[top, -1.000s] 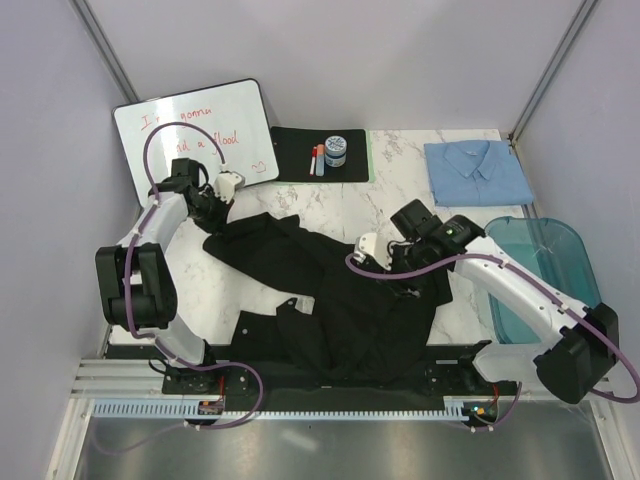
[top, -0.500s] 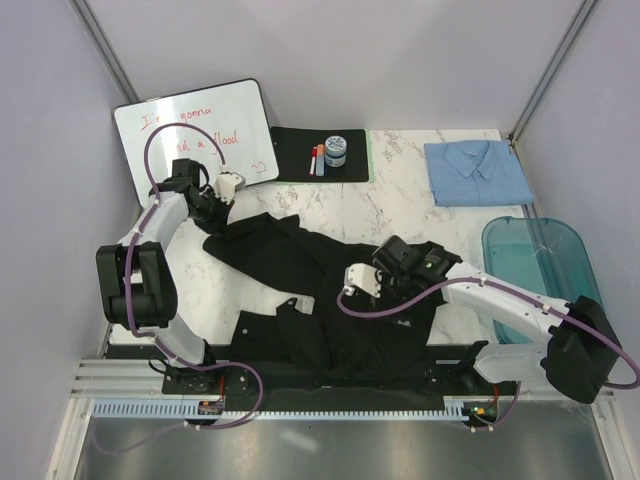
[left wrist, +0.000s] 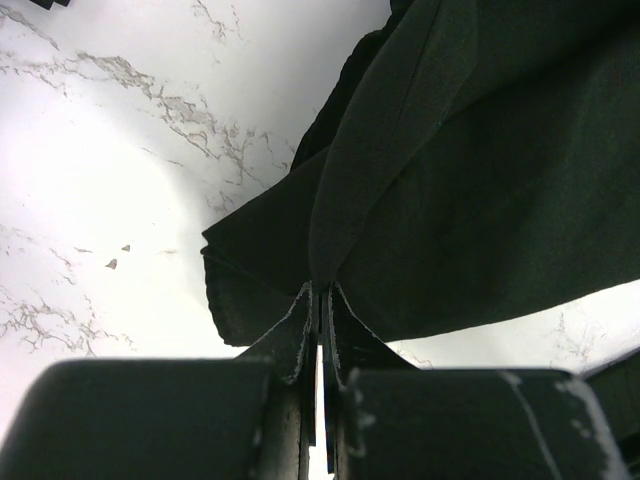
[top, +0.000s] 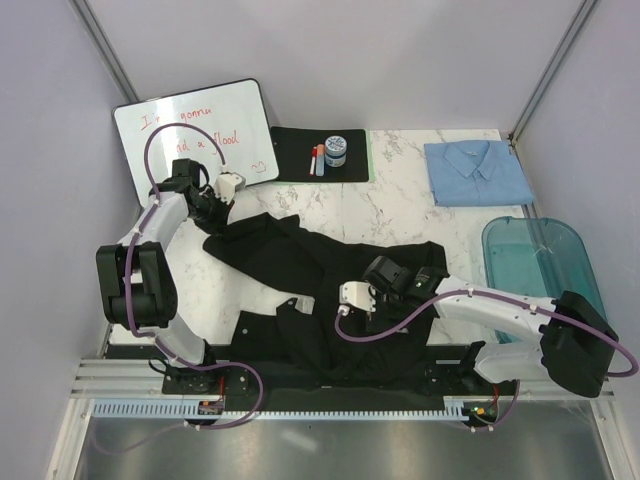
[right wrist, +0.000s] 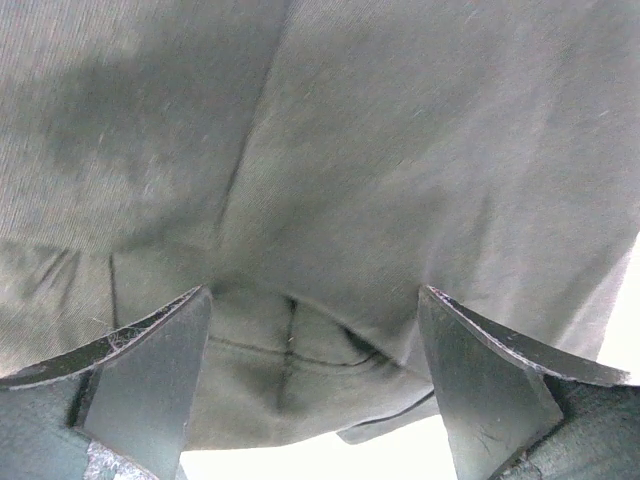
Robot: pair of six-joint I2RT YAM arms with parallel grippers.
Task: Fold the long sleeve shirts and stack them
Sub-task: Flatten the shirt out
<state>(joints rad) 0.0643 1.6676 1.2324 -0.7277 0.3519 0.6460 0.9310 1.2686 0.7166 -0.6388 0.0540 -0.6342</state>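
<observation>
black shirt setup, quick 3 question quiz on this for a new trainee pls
1. True or false: the left end effector is shut on a fold of the large plain black fabric shirt.
2. Fill in: the right end effector hangs close over the black shirt with its jaws ____.
3. Where does the folded light blue collared fabric shirt lie? A on the black shirt; B on the white marble table, at its far right; C in the right end effector.
Key: 1 true; 2 open; 3 B.

top camera looks down from behind; both wrist cameras sit close above the black shirt (top: 290, 255).
</observation>
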